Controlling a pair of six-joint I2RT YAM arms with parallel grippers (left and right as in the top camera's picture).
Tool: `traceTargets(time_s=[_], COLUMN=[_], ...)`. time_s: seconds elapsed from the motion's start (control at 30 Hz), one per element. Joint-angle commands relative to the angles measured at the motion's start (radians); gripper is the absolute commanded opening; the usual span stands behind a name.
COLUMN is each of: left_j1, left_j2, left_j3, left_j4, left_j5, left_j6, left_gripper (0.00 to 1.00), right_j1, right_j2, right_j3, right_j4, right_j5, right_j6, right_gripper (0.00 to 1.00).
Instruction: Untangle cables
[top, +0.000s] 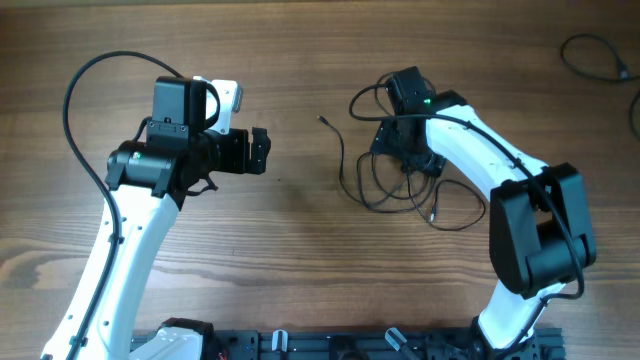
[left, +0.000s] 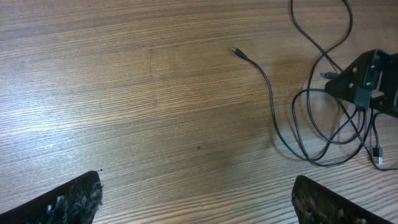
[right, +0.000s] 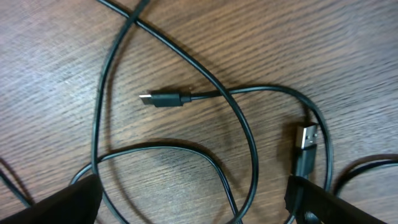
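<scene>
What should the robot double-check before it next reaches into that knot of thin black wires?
1. Right tool open, gripping nothing: ok.
2. Left tool open, empty, off to the side of the tangle: ok.
3. Cables separated: not ok; loops cross one another beneath the right tool.
4. Plug ends easy to find: ok; a small plug and a USB plug lie bare on the table.
5. Which strand lies on top at each crossing: cannot tell.
</scene>
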Motion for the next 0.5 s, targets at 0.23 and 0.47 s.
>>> traceTargets(time_s=[0.23, 0.47], left_j1=[-0.002, -0.002], left_j2=[-0.011, -0.011], left_j3=[0.001, 0.001], left_j4=[0.001, -0.002], left_j5=[0.016, 0.047], left_j6=[0.019, 0.019], left_gripper=[1.00, 1.00], right_j1=[0.001, 0.001], right_j2=[0.000, 0.066], right_j3=[-0.069, -0.069], right_j4=[0.185, 0.241], right_j5=[-0.176, -0.185], right_j6=[-0.091, -0.120], right_gripper=[0.98, 1.00])
